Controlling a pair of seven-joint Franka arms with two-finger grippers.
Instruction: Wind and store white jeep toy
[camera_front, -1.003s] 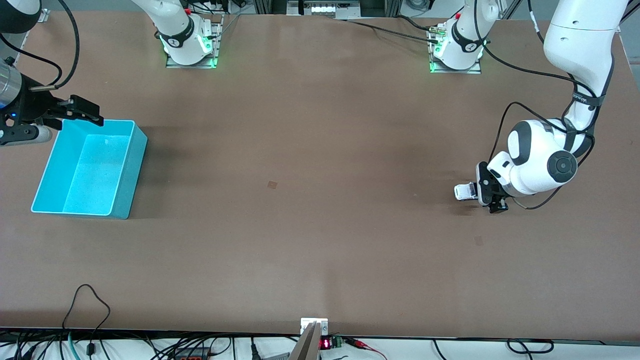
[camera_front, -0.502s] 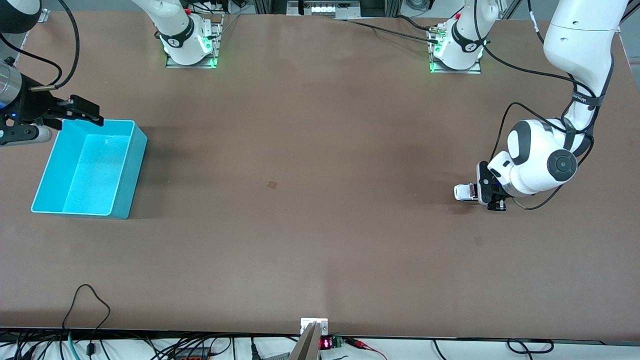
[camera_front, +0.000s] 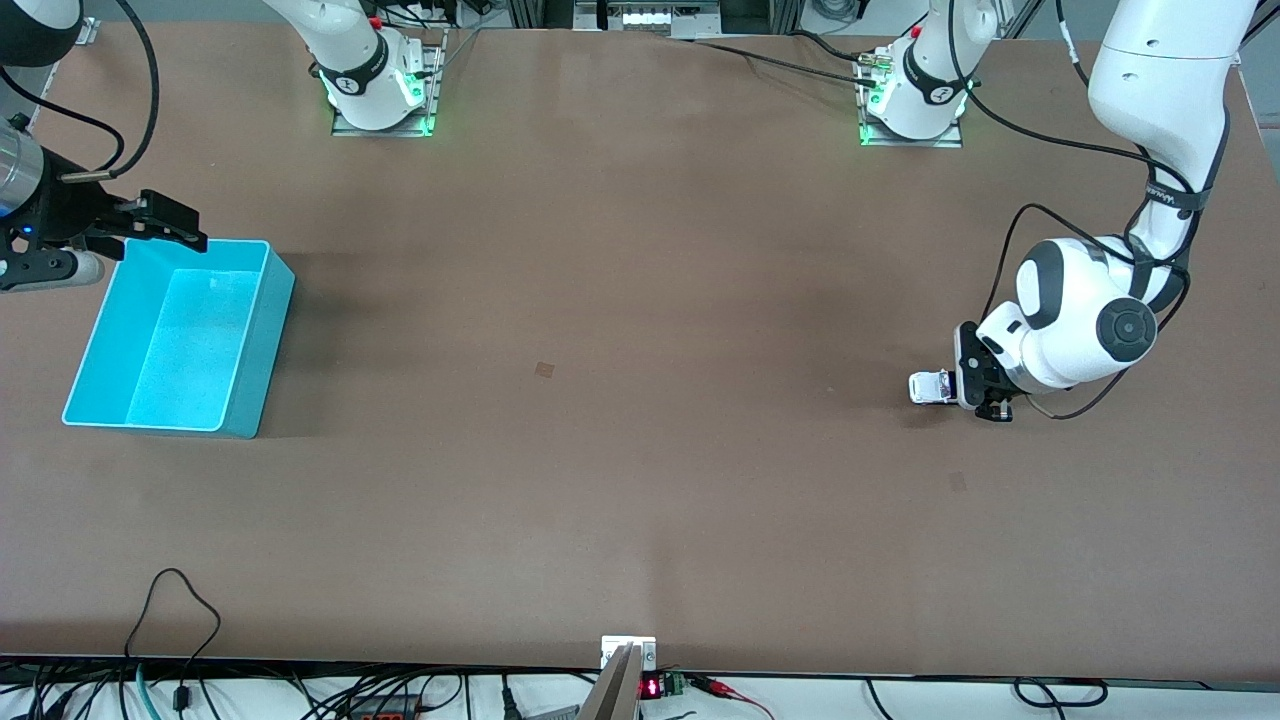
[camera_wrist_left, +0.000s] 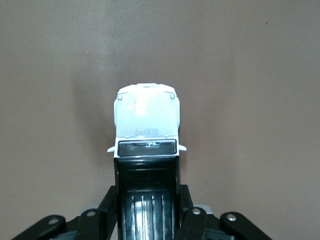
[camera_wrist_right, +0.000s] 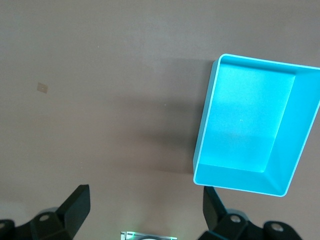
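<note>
The white jeep toy (camera_front: 930, 386) stands on the brown table toward the left arm's end. My left gripper (camera_front: 978, 392) is low at the table and shut on the jeep's black rear section. In the left wrist view the white hood of the jeep (camera_wrist_left: 146, 120) points away from the hand, and my left gripper (camera_wrist_left: 146, 202) presses its black fingers (camera_wrist_left: 108, 202) against both sides of the black rear section. My right gripper (camera_front: 170, 225) waits open over the corner of the cyan bin (camera_front: 185, 340). The right wrist view shows the bin (camera_wrist_right: 250, 125) empty and my right gripper (camera_wrist_right: 146, 202) with nothing between its fingers (camera_wrist_right: 76, 202).
The two arm bases (camera_front: 380, 90) (camera_front: 912, 100) stand along the table edge farthest from the front camera. A small tan mark (camera_front: 544, 369) lies mid-table, another mark (camera_front: 957, 482) lies nearer the camera than the jeep. Cables hang along the near edge.
My left gripper's fingers have drawn together onto the jeep's rear section. The jeep and the hand have hardly shifted. The right arm has not moved.
</note>
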